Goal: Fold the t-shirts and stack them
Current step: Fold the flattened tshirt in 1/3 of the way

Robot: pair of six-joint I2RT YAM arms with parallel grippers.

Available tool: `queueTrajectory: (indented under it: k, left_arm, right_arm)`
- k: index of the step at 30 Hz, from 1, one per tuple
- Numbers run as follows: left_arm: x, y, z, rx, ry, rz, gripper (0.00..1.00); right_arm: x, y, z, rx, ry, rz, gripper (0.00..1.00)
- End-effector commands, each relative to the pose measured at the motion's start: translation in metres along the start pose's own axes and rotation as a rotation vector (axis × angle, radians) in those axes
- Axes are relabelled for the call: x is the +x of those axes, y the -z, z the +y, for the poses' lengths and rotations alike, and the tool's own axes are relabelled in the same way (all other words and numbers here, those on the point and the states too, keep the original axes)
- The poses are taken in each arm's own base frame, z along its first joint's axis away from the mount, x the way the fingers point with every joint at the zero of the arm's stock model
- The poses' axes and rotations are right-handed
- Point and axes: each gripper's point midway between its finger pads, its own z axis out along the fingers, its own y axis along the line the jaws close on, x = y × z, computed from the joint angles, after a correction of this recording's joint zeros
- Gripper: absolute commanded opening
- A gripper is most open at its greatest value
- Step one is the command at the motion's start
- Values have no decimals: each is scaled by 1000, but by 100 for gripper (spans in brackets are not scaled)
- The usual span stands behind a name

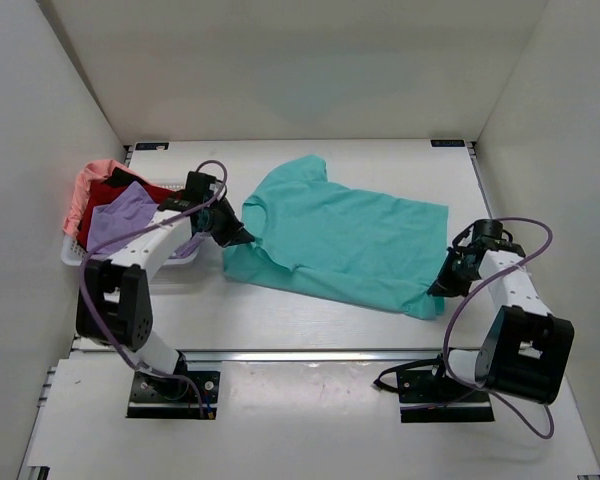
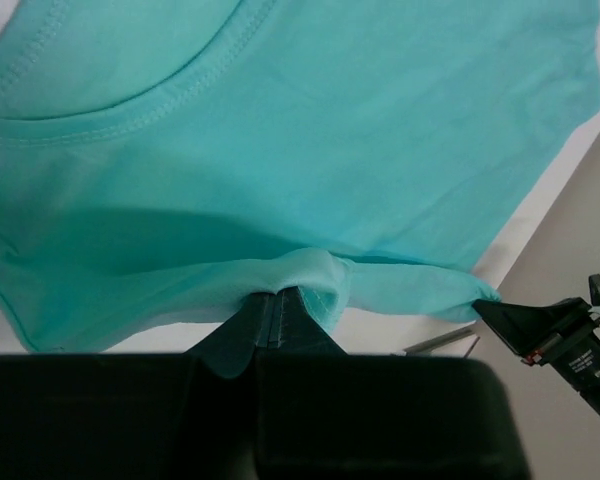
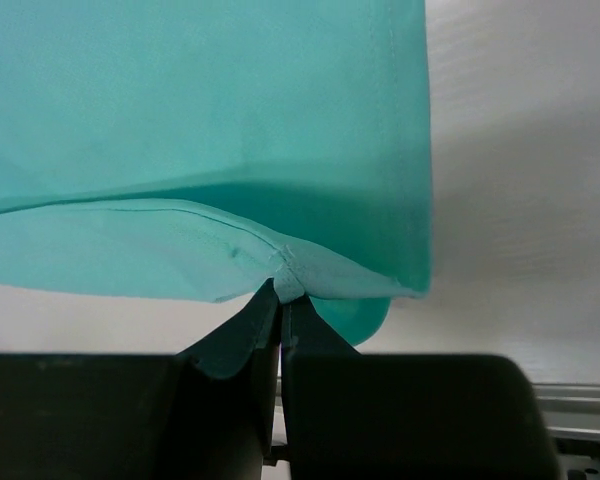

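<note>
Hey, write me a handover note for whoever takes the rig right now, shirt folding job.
Left claw: shut on the teal t-shirt, at its near edge by the sleeve.
Right claw: shut on its near hem corner.
The shirt lies spread on the table, no fold finished.
In the basket at left: lavender t-shirt, dark red t-shirt, salmon t-shirt, heaped.
To do: fold all four, stack them.

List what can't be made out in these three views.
Top view: white basket mostly hidden by the shirts piled in it.
Top view: dark red shirt and salmon shirt largely buried under the lavender shirt.
Left wrist: teal shirt cut off at top and left edges.
Right wrist: how much cloth the right tool pinches, hidden by the fold.
</note>
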Motion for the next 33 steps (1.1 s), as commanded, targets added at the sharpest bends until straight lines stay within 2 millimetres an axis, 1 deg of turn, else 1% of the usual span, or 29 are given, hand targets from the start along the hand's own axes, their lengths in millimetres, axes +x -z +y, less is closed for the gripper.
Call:
queueTrajectory:
  k: [1, 2, 4, 5, 6, 7, 8, 9, 10, 12, 13, 14, 15, 16, 17, 18, 19, 20, 21, 22, 23, 24, 25, 27, 28, 30, 31, 32, 33]
  left_arm:
    - [-21, -4, -8, -8, -23, -27, 0]
    - [-23, -10, -4, -23, -9, -18, 0]
    - [-34, -12, -12, -14, -15, -29, 0]
    - [-39, -14, -10, -18, -6, -34, 0]
    - [-46, -13, -14, -10, -8, -43, 0]
    - [-54, -17, -17, -9, -7, -49, 0]
    - [-55, -22, -15, -15, -2, -37, 0]
    - [-65, -18, -24, -2, -17, -61, 0]
    - [-73, -19, -28, 1, -13, -71, 0]
    - [-79, -26, -27, -3, -15, -61, 0]
    - [-84, -24, -35, 19, -17, -74, 0]
    - [-83, -30, -31, 11, 0, -56, 0]
    - [-86, -36, -32, 23, 7, -52, 0]
    - [-86, -37, -36, 35, 9, -42, 0]
    - [-89, -42, -38, 44, 11, -41, 2]
    - [-93, -43, -40, 56, 11, -44, 21]
    - [-96, -44, -45, 71, 5, -47, 26]
    - [-100, -46, -54, 87, -11, -53, 27]
    - [-103, -44, -57, 97, -11, -57, 32]
    - [-109, -43, -66, 105, -33, -76, 40]
    - [-115, -43, -73, 113, -49, -92, 44]
    - [-118, -41, -77, 118, -58, -96, 50]
    - [-118, -41, -75, 108, -63, -92, 52]
    - [-113, -40, -77, 98, -73, -85, 51]
    - [-109, -39, -80, 97, -96, -86, 49]
    - [-91, -45, -70, 59, -93, -56, 46]
    - [-78, -48, -72, 55, -108, -31, 43]
    - [-66, -52, -68, 34, -113, -17, 41]
    - [-59, -55, -60, 7, -108, -3, 40]
  right_arm:
    - [-22, 1, 13, -62, 25, -40, 0]
    - [-24, 0, 13, -60, 20, -39, 0]
    - [-27, -1, 10, -61, 8, -46, 0]
    - [-29, -1, 8, -58, 0, -51, 0]
    - [-27, -1, 8, -62, -12, -48, 0]
    - [-30, -1, 7, -63, -18, -59, 0]
    - [-31, 0, 7, -60, -23, -61, 0]
    - [-34, 0, 7, -60, -24, -69, 0]
    - [-38, 1, 7, -58, -19, -82, 0]
    - [-42, 2, 7, -57, -36, -88, 0]
    - [-47, 1, 7, -59, -35, -98, 0]
    - [-46, -2, 4, -53, -44, -77, 0]
    - [-49, -2, 7, -62, -48, -79, 0]
    - [-48, -6, 5, -62, -55, -62, 0]
    - [-49, -8, 5, -56, -54, -53, 0]
    - [-49, -9, 7, -58, -59, -47, 3]
    - [-49, -10, 6, -46, -55, -42, 10]
    - [-52, -8, 7, -37, -62, -53, 21]
    - [-52, -10, 7, -25, -58, -50, 27]
    - [-56, -5, 6, -5, -59, -79, 36]
    - [-61, -1, 8, 3, -55, -107, 45]
    - [-63, 2, 8, 17, -64, -123, 48]
    - [-69, 8, 10, 17, -52, -151, 48]
    - [-84, 20, 18, 16, -25, -217, 46]
    - [-85, 21, 24, 5, -6, -224, 45]
    - [-85, 21, 33, -18, 13, -220, 40]
    - [-82, 18, 38, -24, 32, -207, 31]
    - [-77, 14, 46, -52, 54, -192, 28]
    - [-74, 9, 49, -59, 56, -183, 20]
